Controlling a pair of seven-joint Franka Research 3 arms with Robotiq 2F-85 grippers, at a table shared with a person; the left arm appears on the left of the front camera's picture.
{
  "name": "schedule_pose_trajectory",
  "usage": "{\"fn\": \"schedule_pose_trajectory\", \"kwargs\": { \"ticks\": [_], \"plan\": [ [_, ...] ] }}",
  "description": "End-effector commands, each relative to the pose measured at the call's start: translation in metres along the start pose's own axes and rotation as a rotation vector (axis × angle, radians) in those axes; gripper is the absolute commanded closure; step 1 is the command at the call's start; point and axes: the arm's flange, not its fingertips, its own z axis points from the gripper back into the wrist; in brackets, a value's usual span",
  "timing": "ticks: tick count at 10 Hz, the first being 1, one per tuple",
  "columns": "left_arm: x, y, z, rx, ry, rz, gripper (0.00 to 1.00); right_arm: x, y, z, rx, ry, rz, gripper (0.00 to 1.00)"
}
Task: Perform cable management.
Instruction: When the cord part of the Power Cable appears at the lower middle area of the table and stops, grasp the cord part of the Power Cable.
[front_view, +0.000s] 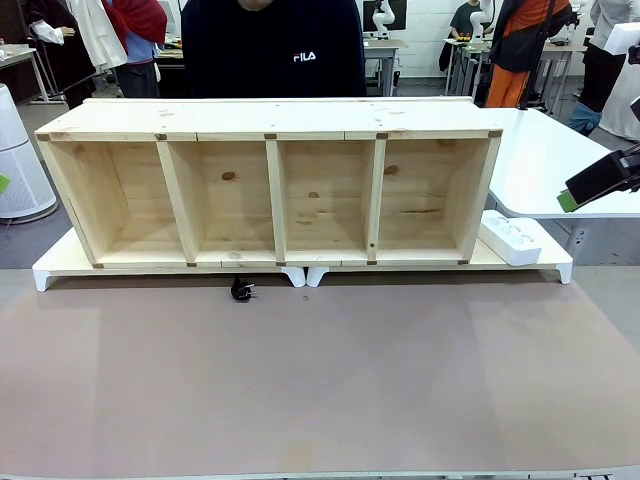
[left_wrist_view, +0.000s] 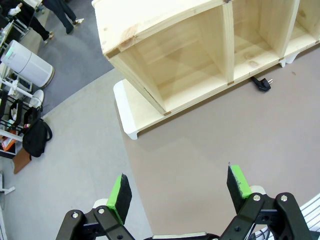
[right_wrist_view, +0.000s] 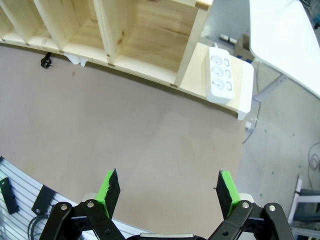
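Brown desk (front_view: 320, 400) spreads wide across the foreground, and on its far half a long pale wooden shelf unit (front_view: 270, 120) lies with four open compartments facing us, sitting on a flat white base (front_view: 60, 270). Behind it stands a person (front_view: 270, 50) in a dark sweatshirt, close to the shelf's back.

Over to the left tool (left_wrist_view: 179, 189): its green pads stand wide apart with nothing between them, hovering above bare desk near the desk's edge, grey floor off to one side. Ahead of it sits the end compartment of the shelf.

Now the cable (left_wrist_view: 261, 83): what shows is its chunky black plug, lying on the desk just in front of the white base, far ahead of the left tool and off beyond its right-hand finger, well apart from it. How the cord runs behind the plug I cannot tell.

The right tool (right_wrist_view: 167, 190) is spread wide as well and grips nothing, high over open brown desk. From there the plug is a small dark shape far ahead, out past its left-hand finger, well clear. A white power strip (right_wrist_view: 220, 72) rests on the end of the white base, ahead of this tool on its right-hand finger's side, just beside the shelf's end wall.
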Motion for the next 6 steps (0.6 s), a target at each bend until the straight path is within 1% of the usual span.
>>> {"fn": "schedule_pose_trajectory", "kwargs": {
  "ticks": [1, 6],
  "plan": [
    [0.0007, -0.0006, 0.0004, 0.002, -0.003, 0.006, 0.0, 0.0006, -0.0003, 0.0001, -0.001, -0.004, -0.001, 0.0],
    [0.0007, -0.0006, 0.0004, 0.002, -0.003, 0.006, 0.0, 0.0006, -0.0003, 0.0001, -0.001, -0.004, -0.001, 0.0]
  ]
}}
